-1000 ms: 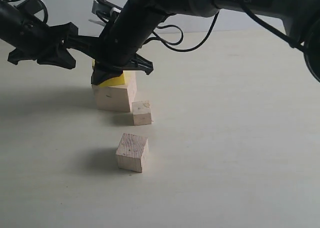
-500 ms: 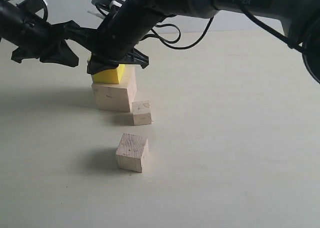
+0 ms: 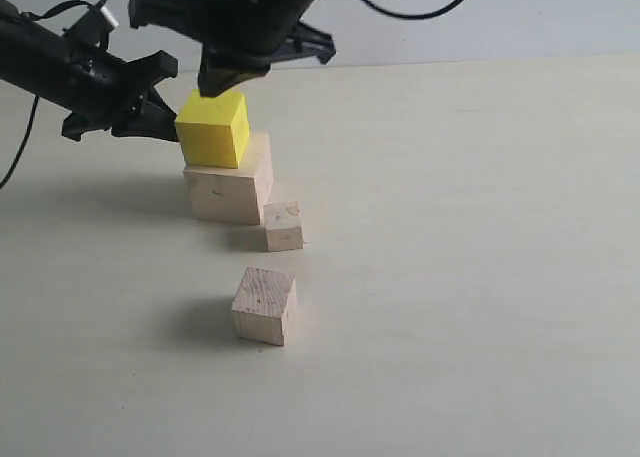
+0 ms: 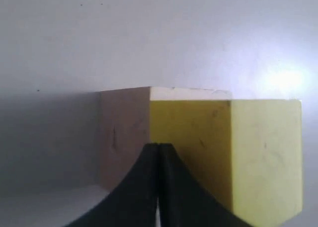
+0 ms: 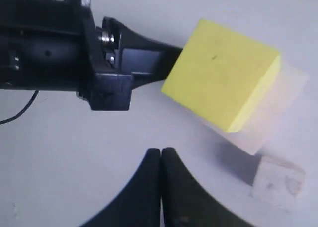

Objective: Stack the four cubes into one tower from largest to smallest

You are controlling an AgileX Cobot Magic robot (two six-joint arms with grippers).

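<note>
Left gripper (image 4: pixel 158 150) and right gripper (image 5: pixel 161 156): fingers pressed together, empty. Bright yellow cube (image 3: pixel 212 127) overhangs large bare-wood cube (image 3: pixel 230 189); best nudged square, gently.

From my screen, the only things besides the work itself are a pale cream tabletop (image 3: pixel 480 277), matte and plain, and what lies behind it. It runs back to a straight far edge, where a light grey-blue wall (image 3: pixel 540 17) stands. A soft grey shadow (image 3: pixel 90 192) lies across the tabletop's left part in the exterior view. The left wrist view shows a bright patch of glare (image 4: pixel 285 80) on a pale surface.
</note>
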